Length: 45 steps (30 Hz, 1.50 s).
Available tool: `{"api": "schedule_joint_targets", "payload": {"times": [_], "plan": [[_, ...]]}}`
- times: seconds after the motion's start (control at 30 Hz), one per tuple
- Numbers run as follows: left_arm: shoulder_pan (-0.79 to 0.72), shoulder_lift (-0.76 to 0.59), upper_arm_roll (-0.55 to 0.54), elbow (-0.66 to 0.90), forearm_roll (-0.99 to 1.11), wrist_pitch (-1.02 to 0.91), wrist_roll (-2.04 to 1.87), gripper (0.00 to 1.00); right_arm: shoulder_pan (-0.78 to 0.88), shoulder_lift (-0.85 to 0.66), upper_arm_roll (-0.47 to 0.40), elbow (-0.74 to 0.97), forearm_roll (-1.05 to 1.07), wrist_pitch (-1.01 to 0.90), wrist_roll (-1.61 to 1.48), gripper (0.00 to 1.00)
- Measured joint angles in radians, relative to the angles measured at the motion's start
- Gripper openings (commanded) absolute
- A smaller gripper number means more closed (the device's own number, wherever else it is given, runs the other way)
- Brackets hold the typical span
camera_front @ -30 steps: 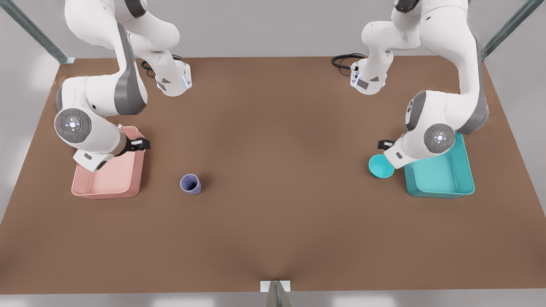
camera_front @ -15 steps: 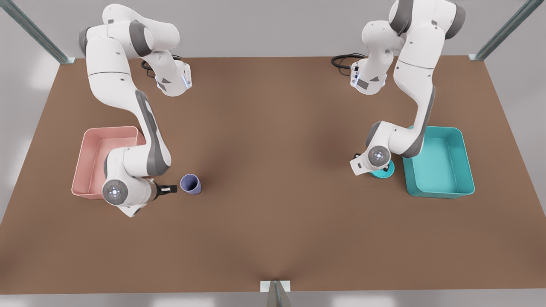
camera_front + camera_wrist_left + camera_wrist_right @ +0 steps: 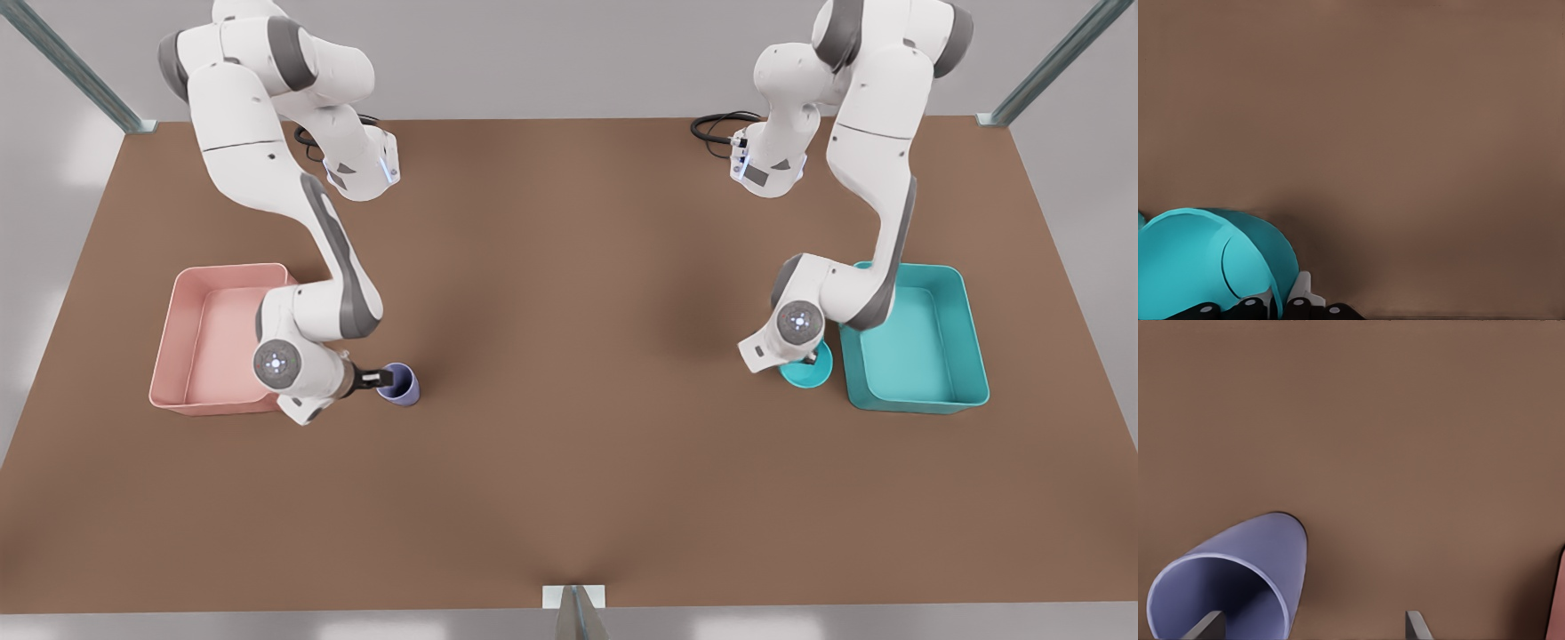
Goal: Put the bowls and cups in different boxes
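Observation:
The lavender cup (image 3: 402,385) stands on the brown table just right of the pale pink box (image 3: 169,351). My right gripper (image 3: 379,380) is open at the cup; in the right wrist view one fingertip (image 3: 1210,625) is inside the cup (image 3: 1238,577) and the other is outside, so my right gripper (image 3: 1315,628) straddles the wall. At the front view's right, the teal bowl (image 3: 809,373) sits beside the teal box (image 3: 976,351). My left gripper (image 3: 811,358) is down on its rim. In the left wrist view my left gripper (image 3: 1276,304) pinches the wall of the bowl (image 3: 1185,267).
Both arm bases and black cables (image 3: 716,124) are at the table's far edge. A small white bracket (image 3: 573,596) sits at the near edge. The pink box edge (image 3: 1558,600) shows beside my right gripper.
My right gripper swung from above the pink box down to the cup and now straddles its wall. My left gripper dropped onto the bowl's rim, and the bowl shifted slightly toward the teal box.

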Motion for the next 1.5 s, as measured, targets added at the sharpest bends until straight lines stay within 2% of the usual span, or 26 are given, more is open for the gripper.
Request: {"api": "schedule_joint_targets", "payload": {"times": [0.13,0.27,0.3,0.37,0.53,0.67,0.7,0.73,0.77,0.8,0.83,0.93,1.0,1.07,1.13,1.2,1.3,1.47,1.5], "plan": [[0.091,-0.115,0.011,0.147,-0.002,-0.169,-0.034,0.21,0.007,0.023,0.0,-0.019,0.0,0.038,0.008,1.0],[0.148,-0.159,0.182,0.159,-0.002,-0.269,-0.053,0.21,0.01,0.042,0.001,-0.031,0.0,0.057,0.014,1.0],[0.161,-0.154,0.225,0.134,-0.003,-0.274,-0.051,0.21,0.01,0.047,0.001,-0.031,-0.001,0.06,0.015,0.96],[0.177,-0.127,0.262,0.09,-0.003,-0.268,-0.048,0.21,0.01,0.051,0.001,-0.031,0.001,0.065,0.015,0.61],[0.192,-0.02,0.275,-0.015,-0.005,-0.175,-0.043,0.21,0.028,0.063,0.001,-0.018,0.017,0.068,0.003,0.22],[0.21,0.039,0.276,-0.029,-0.005,-0.119,-0.04,0.21,0.022,0.071,0.002,0.008,0.01,0.064,-0.003,0.21],[0.212,0.045,0.276,-0.029,-0.006,-0.11,-0.039,0.29,0.017,0.055,0.004,0.023,0.016,0.052,-0.008,0.21],[0.215,0.051,0.276,-0.029,-0.007,-0.101,-0.038,0.42,0.009,0.024,0.005,0.038,0.026,0.032,-0.019,0.21],[0.216,0.056,0.276,-0.028,-0.009,-0.095,-0.036,0.7,-0.004,-0.015,0.004,0.046,0.034,0.01,-0.035,0.21],[0.217,0.06,0.275,-0.028,-0.01,-0.089,-0.035,0.83,-0.033,-0.057,0.003,0.048,0.04,-0.018,-0.055,0.21],[0.217,0.061,0.275,-0.028,-0.012,-0.084,-0.034,1.0,-0.075,-0.089,0.002,0.047,0.044,-0.048,-0.08,0.21],[0.21,0.0,0.254,0.042,-0.043,-0.117,-0.03,1.0,-0.259,-0.147,-0.006,0.034,0.033,-0.121,-0.176,0.21],[0.202,-0.046,0.164,0.225,-0.071,-0.243,-0.027,1.0,-0.357,-0.147,-0.011,0.04,0.015,-0.146,-0.249,0.21],[0.168,-0.13,0.044,0.305,-0.084,-0.358,-0.038,1.0,-0.426,-0.143,-0.015,0.036,0.001,-0.146,-0.326,0.21],[0.102,-0.185,-0.011,0.439,-0.125,-0.463,-0.049,1.0,-0.481,-0.133,-0.015,0.027,-0.01,-0.127,-0.406,0.21],[0.081,-0.19,-0.025,0.562,-0.154,-0.56,-0.051,1.0,-0.518,-0.12,-0.015,0.012,-0.016,-0.1,-0.483,0.21],[0.07,-0.126,-0.034,0.739,-0.154,-0.696,-0.043,1.0,-0.542,-0.069,-0.015,-0.006,-0.021,-0.04,-0.587,0.21],[0.051,-0.112,-0.077,0.793,-0.157,-0.837,-0.04,1.0,-0.535,0.033,-0.013,-0.003,-0.023,0.073,-0.726,0.21],[0.047,-0.113,-0.095,0.793,-0.156,-0.858,-0.044,1.0,-0.533,0.043,-0.013,-0.002,-0.022,0.087,-0.749,0.26]]}}
